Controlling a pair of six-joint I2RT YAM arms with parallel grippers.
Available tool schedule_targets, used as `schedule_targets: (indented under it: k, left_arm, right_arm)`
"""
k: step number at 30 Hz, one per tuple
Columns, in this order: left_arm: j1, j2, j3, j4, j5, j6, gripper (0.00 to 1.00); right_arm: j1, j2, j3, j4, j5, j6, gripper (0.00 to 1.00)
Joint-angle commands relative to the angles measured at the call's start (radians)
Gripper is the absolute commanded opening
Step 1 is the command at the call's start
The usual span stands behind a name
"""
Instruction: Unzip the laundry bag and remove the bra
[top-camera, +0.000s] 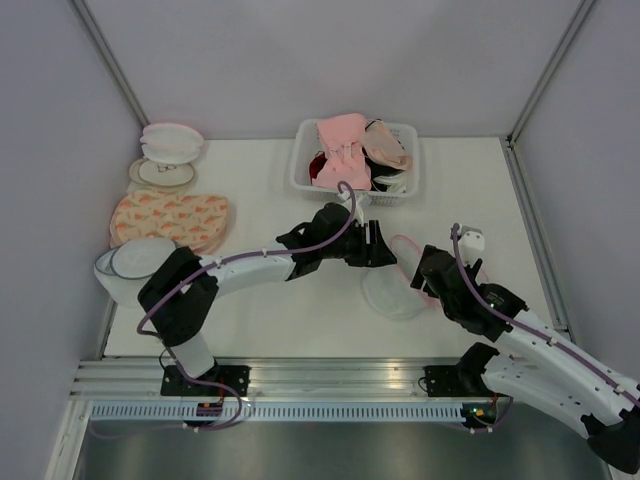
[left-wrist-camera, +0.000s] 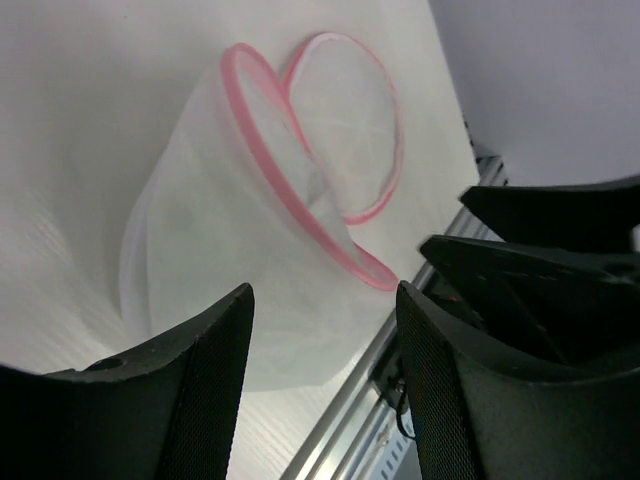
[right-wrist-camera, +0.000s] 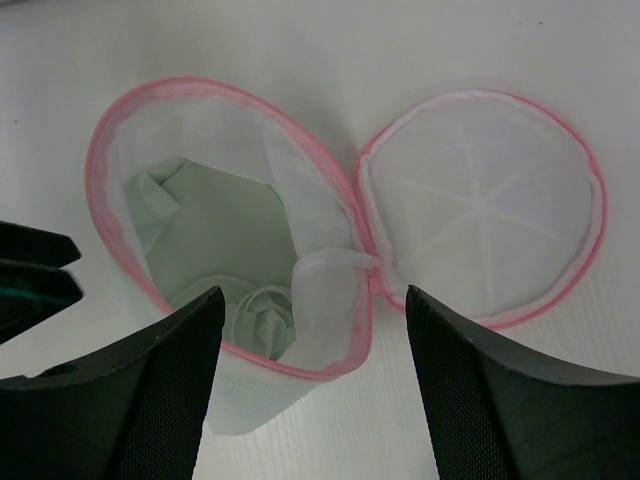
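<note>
The laundry bag (right-wrist-camera: 240, 130) lies unzipped on the table, its two pink-rimmed halves spread side by side. The pale mint bra (right-wrist-camera: 225, 235) sits folded inside the left half; the right half (right-wrist-camera: 485, 230) is empty. My right gripper (right-wrist-camera: 312, 300) is open, hovering just above the hinge between the halves. My left gripper (left-wrist-camera: 325, 295) is open and empty, next to the bag (left-wrist-camera: 220, 250) on its far side. From above, the bag (top-camera: 392, 292) lies between the left gripper (top-camera: 380, 245) and the right gripper (top-camera: 432, 272).
A white basket (top-camera: 300, 178) with pink bras (top-camera: 343, 140) and a beige one stands at the back. Flat orange-patterned bags (top-camera: 170, 220), a dark-rimmed mesh dome (top-camera: 135, 262) and more mesh bags (top-camera: 170, 142) lie at the left. A metal rail (top-camera: 320, 375) runs along the near edge.
</note>
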Motion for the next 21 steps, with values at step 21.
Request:
schedule_targets:
  k: [21]
  left_arm:
    - [-0.032,-0.024,0.045,-0.072,-0.076,0.000,0.65]
  right_arm:
    - [0.000,-0.026,-0.018,0.015,0.014,0.011,0.78]
